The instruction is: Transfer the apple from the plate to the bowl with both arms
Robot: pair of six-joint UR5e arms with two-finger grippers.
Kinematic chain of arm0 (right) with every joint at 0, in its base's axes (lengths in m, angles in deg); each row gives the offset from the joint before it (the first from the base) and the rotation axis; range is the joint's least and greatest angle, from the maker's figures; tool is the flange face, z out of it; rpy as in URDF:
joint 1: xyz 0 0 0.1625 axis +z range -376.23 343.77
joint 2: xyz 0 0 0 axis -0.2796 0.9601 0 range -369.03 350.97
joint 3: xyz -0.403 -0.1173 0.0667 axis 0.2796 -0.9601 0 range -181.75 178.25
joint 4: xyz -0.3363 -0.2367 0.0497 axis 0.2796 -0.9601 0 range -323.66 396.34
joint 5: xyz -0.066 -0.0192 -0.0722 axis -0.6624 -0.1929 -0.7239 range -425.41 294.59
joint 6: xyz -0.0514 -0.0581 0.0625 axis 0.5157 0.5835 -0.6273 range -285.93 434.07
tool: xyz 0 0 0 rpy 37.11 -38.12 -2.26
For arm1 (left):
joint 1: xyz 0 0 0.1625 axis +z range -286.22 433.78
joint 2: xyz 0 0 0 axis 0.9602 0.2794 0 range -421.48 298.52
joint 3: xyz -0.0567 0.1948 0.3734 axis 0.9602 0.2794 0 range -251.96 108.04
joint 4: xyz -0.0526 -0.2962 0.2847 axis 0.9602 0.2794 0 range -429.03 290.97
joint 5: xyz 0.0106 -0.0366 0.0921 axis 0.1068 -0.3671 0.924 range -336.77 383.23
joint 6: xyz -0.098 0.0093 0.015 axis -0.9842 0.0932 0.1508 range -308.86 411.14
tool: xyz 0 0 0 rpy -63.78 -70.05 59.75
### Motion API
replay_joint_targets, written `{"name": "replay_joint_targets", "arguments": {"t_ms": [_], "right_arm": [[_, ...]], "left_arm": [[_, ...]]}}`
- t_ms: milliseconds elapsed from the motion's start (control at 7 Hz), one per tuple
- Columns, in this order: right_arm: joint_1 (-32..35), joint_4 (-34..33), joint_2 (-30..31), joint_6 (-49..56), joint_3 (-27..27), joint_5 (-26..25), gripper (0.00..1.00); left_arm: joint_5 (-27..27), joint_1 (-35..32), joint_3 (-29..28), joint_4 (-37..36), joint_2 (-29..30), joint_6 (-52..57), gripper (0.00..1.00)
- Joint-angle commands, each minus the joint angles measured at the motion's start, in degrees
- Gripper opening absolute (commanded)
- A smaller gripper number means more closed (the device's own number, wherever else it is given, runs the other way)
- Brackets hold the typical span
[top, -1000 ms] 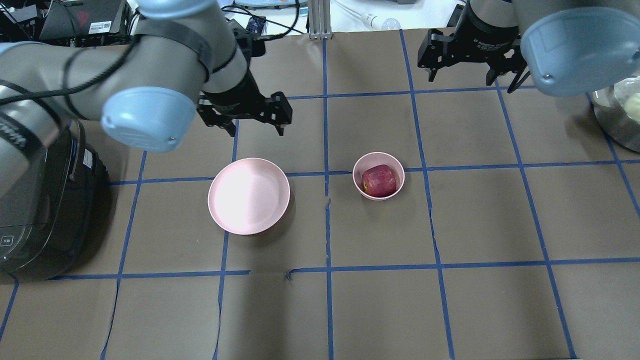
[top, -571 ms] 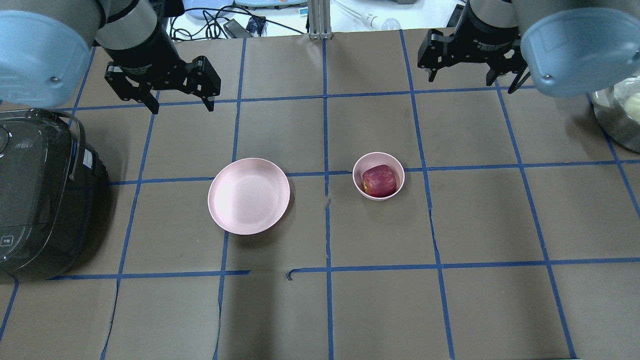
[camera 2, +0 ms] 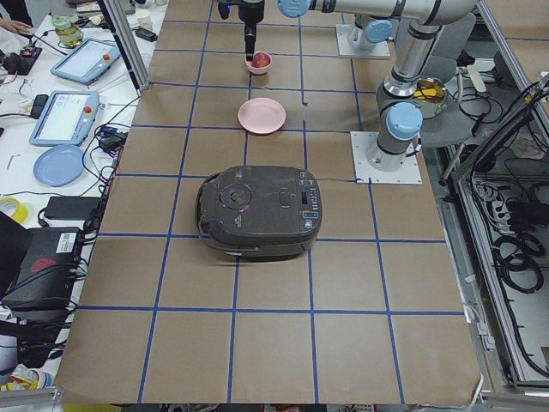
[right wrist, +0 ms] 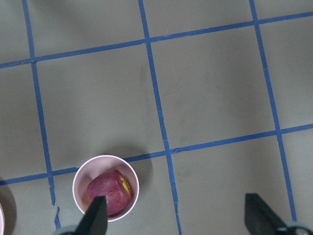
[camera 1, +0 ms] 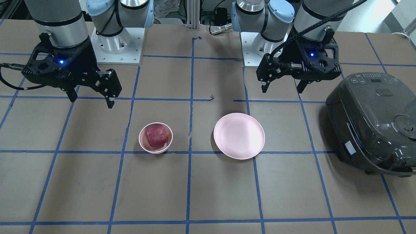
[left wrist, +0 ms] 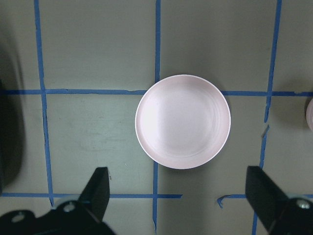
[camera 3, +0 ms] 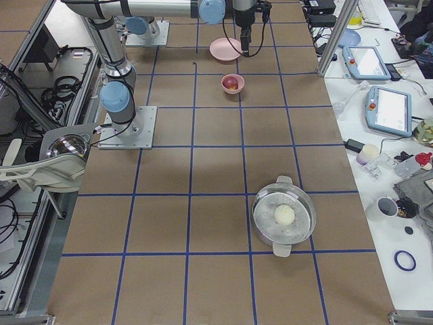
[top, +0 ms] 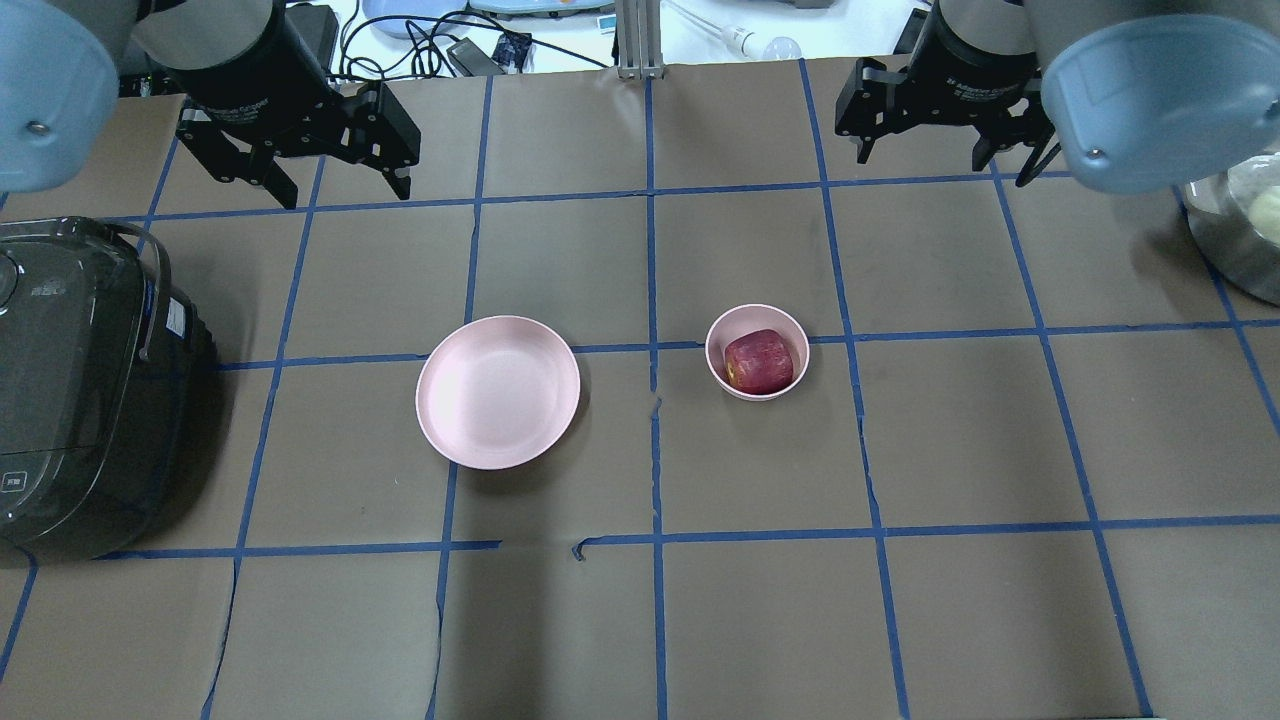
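The dark red apple (top: 758, 360) lies inside the small pink bowl (top: 718, 368) at the table's middle right; it also shows in the front view (camera 1: 156, 136) and the right wrist view (right wrist: 108, 192). The wide pink plate (top: 497, 391) is empty, left of the bowl, and sits in the middle of the left wrist view (left wrist: 182, 121). My left gripper (top: 343, 188) is open and empty, high at the far left. My right gripper (top: 942, 160) is open and empty, high at the far right.
A black rice cooker (top: 70, 390) stands at the left edge. A steel pot (top: 1240, 235) with a pale round item sits at the right edge. Blue tape lines grid the brown table cover (top: 640, 600).
My left arm has swung back and to the left, away from above the plate to the far left corner. The right arm, the apple, the bowl and the plate have not moved.
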Motion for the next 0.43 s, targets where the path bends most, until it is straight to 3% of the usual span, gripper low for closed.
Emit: {"name": "replay_joint_targets", "arguments": {"t_ms": [0, 286], "right_arm": [[0.0, 0.07, 0.0, 0.0, 0.0, 0.0, 1.0], [0.0, 0.07, 0.0, 0.0, 0.0, 0.0, 1.0]], "left_arm": [[0.06, 0.07, -0.32, 0.0, 0.08, 0.02, 1.0], [0.06, -0.02, -0.15, 0.0, 0.08, 0.02, 1.0]]}}
